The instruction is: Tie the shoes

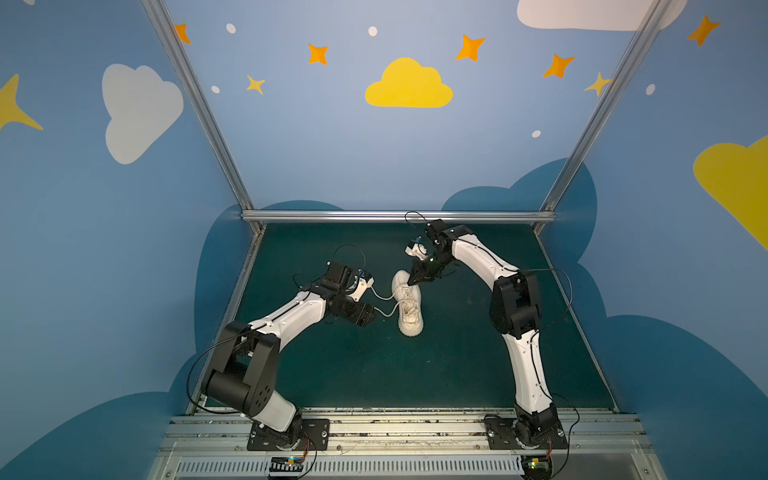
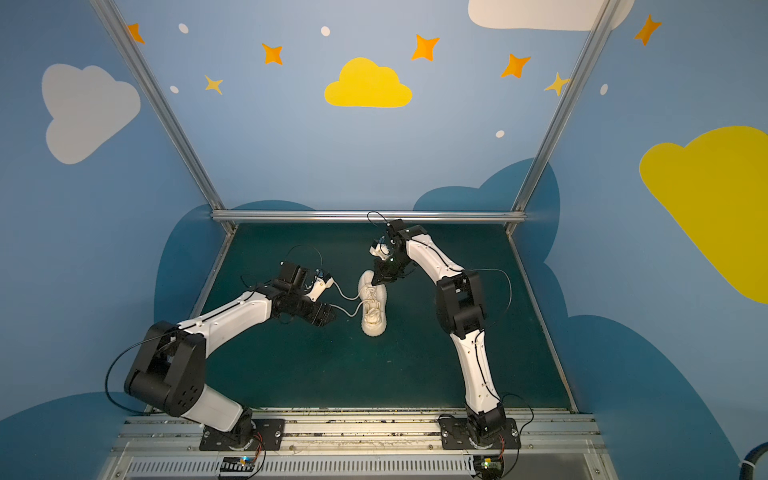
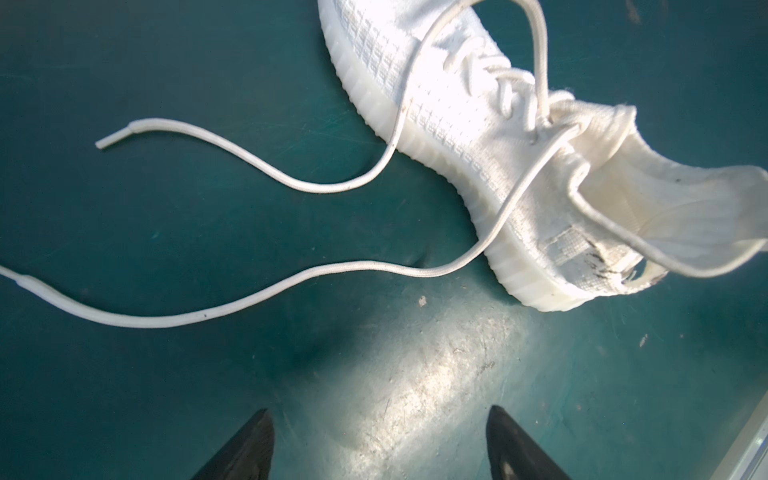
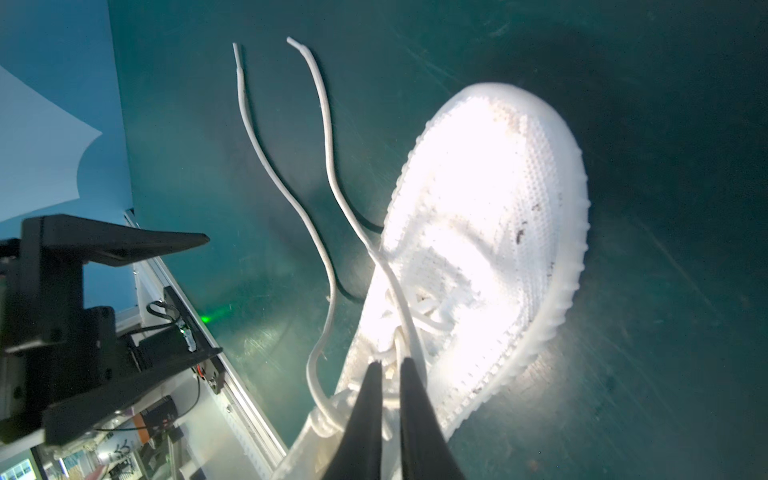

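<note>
Right wrist view: a white shoe [image 4: 478,232] lies on a green table [image 4: 665,124] with its laces untied and one arm's fingertips at the top of the lacing.

In both top views the shoe [image 1: 408,307] [image 2: 373,307] sits near the middle of the table, toe pointing away from the arms' bases. Its two laces [image 3: 249,166] trail loose over the table toward the left arm, their ends apart, with no knot or bow. The right fingers [image 4: 411,399] stand nearly together, tips at the uppermost lace crossings by the shoe's opening; whether they pinch a lace I cannot tell. The left fingers [image 3: 249,449] stand wide apart and empty over bare table beside the shoe. By my judgement the tying has barely begun: the laces are yet to be gathered, crossed, knotted and looped.
</note>
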Robot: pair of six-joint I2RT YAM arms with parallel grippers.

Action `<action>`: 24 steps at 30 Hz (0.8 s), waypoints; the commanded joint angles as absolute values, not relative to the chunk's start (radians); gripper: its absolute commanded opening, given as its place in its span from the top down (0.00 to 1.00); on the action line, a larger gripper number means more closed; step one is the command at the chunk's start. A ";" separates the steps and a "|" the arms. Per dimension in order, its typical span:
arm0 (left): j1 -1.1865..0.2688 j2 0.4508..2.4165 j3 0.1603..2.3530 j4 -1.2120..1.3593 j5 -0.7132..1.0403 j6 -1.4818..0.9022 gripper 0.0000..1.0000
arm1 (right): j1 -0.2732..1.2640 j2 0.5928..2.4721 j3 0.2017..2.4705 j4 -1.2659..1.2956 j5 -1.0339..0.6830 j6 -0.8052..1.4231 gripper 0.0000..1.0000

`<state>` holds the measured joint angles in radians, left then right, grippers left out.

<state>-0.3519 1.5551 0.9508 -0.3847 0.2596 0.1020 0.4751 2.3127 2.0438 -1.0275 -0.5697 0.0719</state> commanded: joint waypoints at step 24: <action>-0.343 1.561 0.954 -0.347 0.293 0.069 0.20 | 0.471 2.275 2.063 -1.016 -0.564 0.116 0.87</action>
